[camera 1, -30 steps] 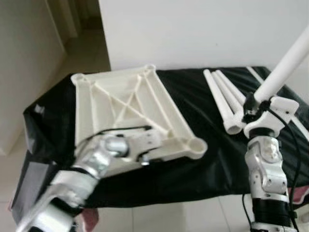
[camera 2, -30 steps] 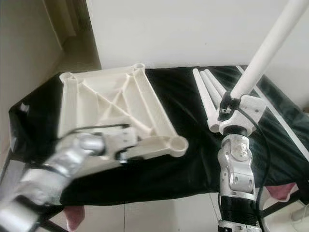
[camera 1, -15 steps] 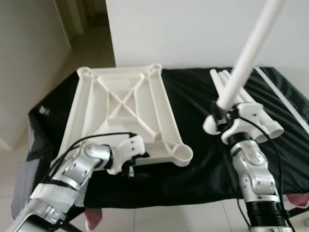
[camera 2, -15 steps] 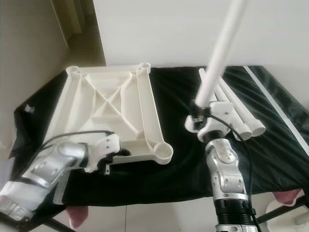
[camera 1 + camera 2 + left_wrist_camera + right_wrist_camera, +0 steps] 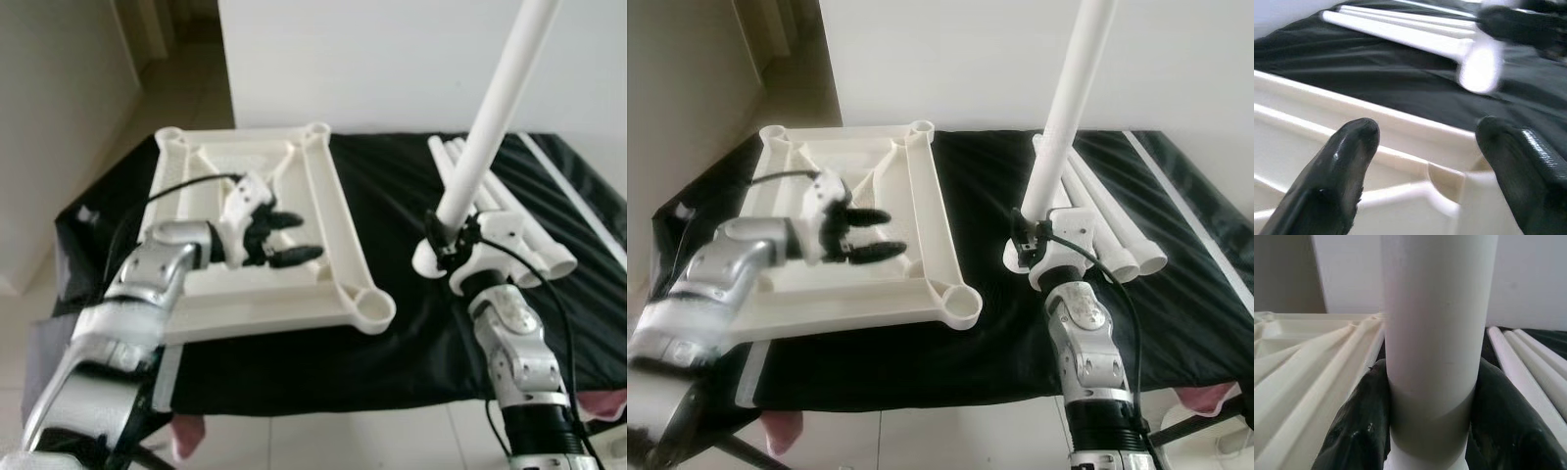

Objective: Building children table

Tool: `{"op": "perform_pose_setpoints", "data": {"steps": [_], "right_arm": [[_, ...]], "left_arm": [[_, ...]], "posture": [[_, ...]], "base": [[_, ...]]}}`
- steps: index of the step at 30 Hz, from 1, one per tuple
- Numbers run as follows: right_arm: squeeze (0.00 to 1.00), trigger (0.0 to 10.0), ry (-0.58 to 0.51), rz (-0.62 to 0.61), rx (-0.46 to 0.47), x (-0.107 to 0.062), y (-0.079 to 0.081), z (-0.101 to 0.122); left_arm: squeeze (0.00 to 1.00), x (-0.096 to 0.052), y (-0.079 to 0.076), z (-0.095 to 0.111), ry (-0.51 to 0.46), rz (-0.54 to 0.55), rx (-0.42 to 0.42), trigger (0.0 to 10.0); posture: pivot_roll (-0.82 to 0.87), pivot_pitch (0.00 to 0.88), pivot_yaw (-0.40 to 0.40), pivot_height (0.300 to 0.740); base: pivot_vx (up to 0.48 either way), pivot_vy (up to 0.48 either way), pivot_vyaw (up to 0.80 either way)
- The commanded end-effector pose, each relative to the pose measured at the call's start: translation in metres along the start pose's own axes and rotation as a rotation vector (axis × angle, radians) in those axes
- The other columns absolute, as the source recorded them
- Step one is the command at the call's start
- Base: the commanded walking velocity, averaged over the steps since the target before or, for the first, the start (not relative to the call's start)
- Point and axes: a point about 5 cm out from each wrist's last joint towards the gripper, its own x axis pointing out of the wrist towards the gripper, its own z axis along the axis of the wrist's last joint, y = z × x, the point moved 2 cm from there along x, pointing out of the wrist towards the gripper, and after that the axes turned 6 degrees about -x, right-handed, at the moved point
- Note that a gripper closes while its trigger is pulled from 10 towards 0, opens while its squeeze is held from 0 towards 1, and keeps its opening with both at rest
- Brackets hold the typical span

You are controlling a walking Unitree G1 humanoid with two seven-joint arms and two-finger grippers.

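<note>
Held upright near its lower end in the right gripper (image 5: 449, 238), fingers (image 5: 1359, 431) clamped on either side: a white table leg (image 5: 487, 120), a long smooth tube rising toward the wall. Probably light, hollow plastic, stiff but slick; gripped this low, top-heavy and liable to swing or slip through the pads, so best kept vertical and moved slowly.

Just behind it, lying side by side on the black cloth (image 5: 392, 196): three more spare legs (image 5: 509, 220), open ends toward the robot, round and apt to roll if nudged.

To the robot's left, upside down on the same cloth: the cream tabletop (image 5: 333, 225), ribbed underside up, diagonal braces crossing in the middle, a round socket at each corner. Rigid, broad, likely light enough to slide on the cloth when pushed; best steadied by its rim or a rib. Nearest to the held leg: the front corner socket (image 5: 375, 306), an open cup with nothing in it. Far corner sockets (image 5: 315, 129) likewise bare, as far as can be made out.

Hovering over the tabletop's inner ribs: the left gripper (image 5: 287, 238), fingers (image 5: 1342, 161) spread apart, grasping nothing, pointing toward the right-hand rail.

Beyond the cloth, pale floor tiles (image 5: 186, 88) and a white wall.
</note>
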Motion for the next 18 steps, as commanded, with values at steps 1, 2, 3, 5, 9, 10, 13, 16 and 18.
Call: {"op": "perform_pose_setpoints", "data": {"steps": [1, 2, 3, 5, 9, 10, 13, 16, 18], "right_arm": [[0.0, 10.0, -0.032, -0.009, 0.001, 0.0, -0.002, 0.006], [0.0, 10.0, -0.032, -0.009, 0.001, 0.0, -0.002, 0.006], [0.0, 10.0, -0.034, -0.012, 0.004, 0.0, -0.002, 0.006], [0.0, 10.0, -0.036, -0.015, 0.006, 0.0, -0.002, 0.006], [0.0, 10.0, -0.041, -0.024, 0.01, 0.0, -0.002, 0.008], [0.0, 10.0, -0.041, -0.024, 0.01, 0.0, -0.002, 0.008], [0.0, 10.0, -0.05, -0.037, 0.011, 0.0, -0.004, 0.01], [0.0, 10.0, -0.056, -0.053, 0.01, -0.001, -0.007, 0.012], [0.0, 10.0, -0.058, -0.057, 0.011, -0.001, -0.008, 0.013]], "left_arm": [[0.0, 0.001, 0.021, -0.013, 0.041, 0.272, -0.014, 10.0], [0.0, 0.001, 0.021, -0.013, 0.041, 0.272, -0.014, 10.0], [0.0, 0.005, 0.023, -0.015, 0.056, 0.327, -0.015, 10.0], [0.0, 0.011, 0.024, -0.016, 0.058, 0.381, -0.021, 10.0], [0.0, 0.027, 0.022, -0.013, 0.067, 0.484, 0.018, 10.0], [0.0, 0.027, 0.022, -0.013, 0.067, 0.484, 0.018, 10.0], [0.0, 0.047, 0.011, -0.012, 0.112, 0.505, 0.127, 10.0], [0.0, 0.058, 0.002, -0.011, 0.119, 0.497, 0.158, 10.0], [0.0, 0.061, 0.0, -0.01, 0.122, 0.503, 0.176, 10.0]], "posture": [[0.04, 0.0, -0.025, 0.74], [0.04, 0.0, -0.025, 0.74], [0.03, 0.0, -0.019, 0.74], [0.03, 0.0, -0.019, 0.74], [0.03, 0.0, -0.015, 0.74], [0.03, 0.0, -0.015, 0.74], [0.02, 0.0, -0.008, 0.74], [0.01, 0.0, -0.002, 0.74], [0.01, 0.0, -0.002, 0.74]], "base": [[0.0, 0.0, 0.0], [0.0, 0.0, 0.0], [0.0, 0.0, 0.0], [0.0, 0.0, 0.0], [0.0, 0.0, 0.0], [0.0, 0.0, 0.0], [0.0, 0.0, 0.0], [0.0, 0.0, 0.0], [0.0, 0.0, 0.0]]}}
